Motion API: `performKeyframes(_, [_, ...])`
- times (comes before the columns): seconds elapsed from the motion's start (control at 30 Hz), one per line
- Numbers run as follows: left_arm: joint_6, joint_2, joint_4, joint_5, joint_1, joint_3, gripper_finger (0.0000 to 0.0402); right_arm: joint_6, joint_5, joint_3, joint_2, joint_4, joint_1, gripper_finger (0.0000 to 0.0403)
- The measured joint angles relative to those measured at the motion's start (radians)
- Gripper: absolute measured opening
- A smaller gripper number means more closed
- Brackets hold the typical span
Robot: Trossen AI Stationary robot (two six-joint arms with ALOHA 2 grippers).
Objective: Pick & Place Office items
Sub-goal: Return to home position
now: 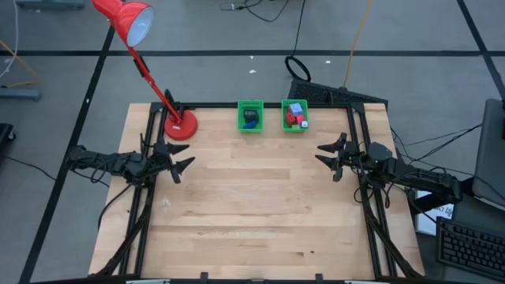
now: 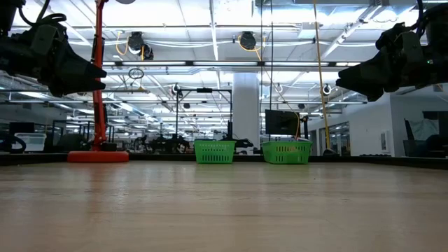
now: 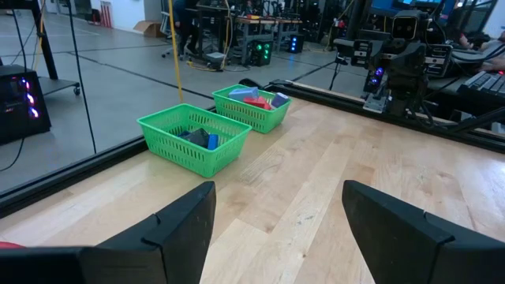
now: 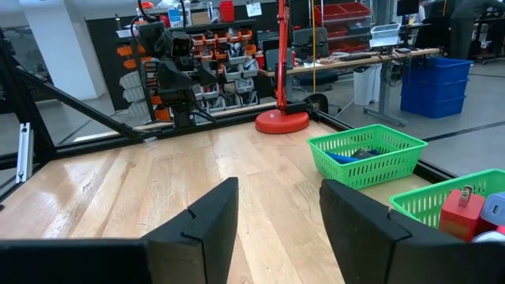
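Both arms hang clear of the wooden tabletop [image 1: 260, 213]. The left gripper [image 1: 186, 158] is near its left edge and the right gripper [image 1: 322, 155] near its right edge, each with fingers partly open and holding nothing. At the middle of the back edge two green mesh baskets stand side by side, just apart. The left basket [image 1: 250, 102] holds dark blue and black office items [image 1: 251, 118], and the right basket [image 1: 295, 130] holds red blocks [image 1: 290, 120] and a pale blue cube [image 1: 297, 109]. A red desk lamp [image 1: 180, 125] stands towards the back left corner.
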Motion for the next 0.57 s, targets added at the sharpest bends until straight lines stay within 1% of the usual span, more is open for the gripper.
performKeyframes(0.57, [0.0, 0.0, 0.0, 0.0, 0.0, 0.0, 0.0274, 0.0, 0.0, 0.0, 0.0, 0.0, 0.0, 0.0167])
